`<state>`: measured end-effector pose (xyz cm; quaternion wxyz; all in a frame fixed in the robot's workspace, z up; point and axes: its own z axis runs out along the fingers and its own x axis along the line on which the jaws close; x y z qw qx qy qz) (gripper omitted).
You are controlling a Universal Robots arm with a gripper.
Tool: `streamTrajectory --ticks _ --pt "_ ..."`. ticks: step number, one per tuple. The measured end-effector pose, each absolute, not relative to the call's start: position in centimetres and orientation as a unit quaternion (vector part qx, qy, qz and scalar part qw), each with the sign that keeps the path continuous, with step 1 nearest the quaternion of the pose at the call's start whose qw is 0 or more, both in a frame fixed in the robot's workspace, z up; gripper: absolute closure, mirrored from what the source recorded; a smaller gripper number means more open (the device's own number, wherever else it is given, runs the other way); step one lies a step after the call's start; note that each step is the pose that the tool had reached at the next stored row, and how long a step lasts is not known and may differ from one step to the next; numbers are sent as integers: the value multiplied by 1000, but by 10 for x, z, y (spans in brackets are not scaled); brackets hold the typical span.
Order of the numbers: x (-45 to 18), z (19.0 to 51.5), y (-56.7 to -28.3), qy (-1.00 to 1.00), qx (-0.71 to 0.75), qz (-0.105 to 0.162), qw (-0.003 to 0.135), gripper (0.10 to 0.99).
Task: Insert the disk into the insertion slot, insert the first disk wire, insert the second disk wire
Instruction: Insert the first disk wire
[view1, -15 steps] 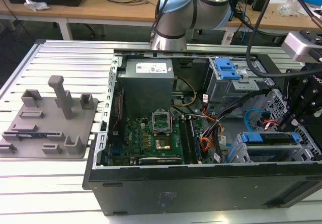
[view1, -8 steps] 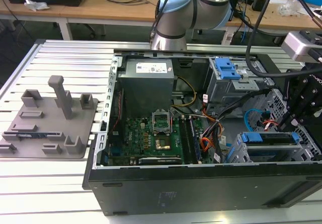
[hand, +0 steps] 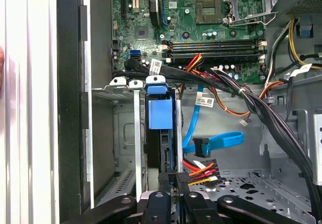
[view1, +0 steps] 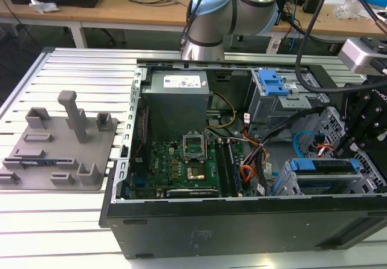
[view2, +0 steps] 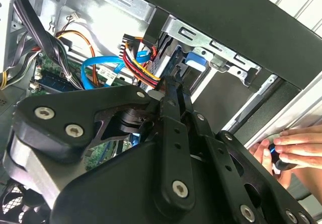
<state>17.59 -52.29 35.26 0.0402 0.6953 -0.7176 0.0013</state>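
Observation:
The disk [view1: 323,165], in its blue carrier [hand: 160,114], sits inside the insertion slot [view1: 289,183], a grey perforated cage at the case's front corner on the exterior view's right. My gripper [hand: 174,177] hangs at the disk's rear edge, shut on a black plug with red, yellow and black wires [hand: 204,169]. The second wrist view shows the gripper [view2: 174,80] holding that wire bundle [view2: 137,58] close to the carrier [view2: 194,60]. A blue flat cable [hand: 214,142] lies loose beside the disk, its black plug [hand: 200,146] free. The exterior view has the gripper [view1: 352,143] just above the cage.
A larger grey bay with a blue latch [view1: 271,82] stands behind the cage. Thick black cable bundles [hand: 251,100] cross between the motherboard [hand: 201,27] and the cage. A person's hand [view2: 292,148] rests outside the case wall. A grey fixture plate [view1: 57,145] lies on the exterior view's left.

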Motion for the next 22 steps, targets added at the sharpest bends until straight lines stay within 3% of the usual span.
streamTrajectory --ticks 22 --pt "176 348 -525 -721 692 1 40 922"
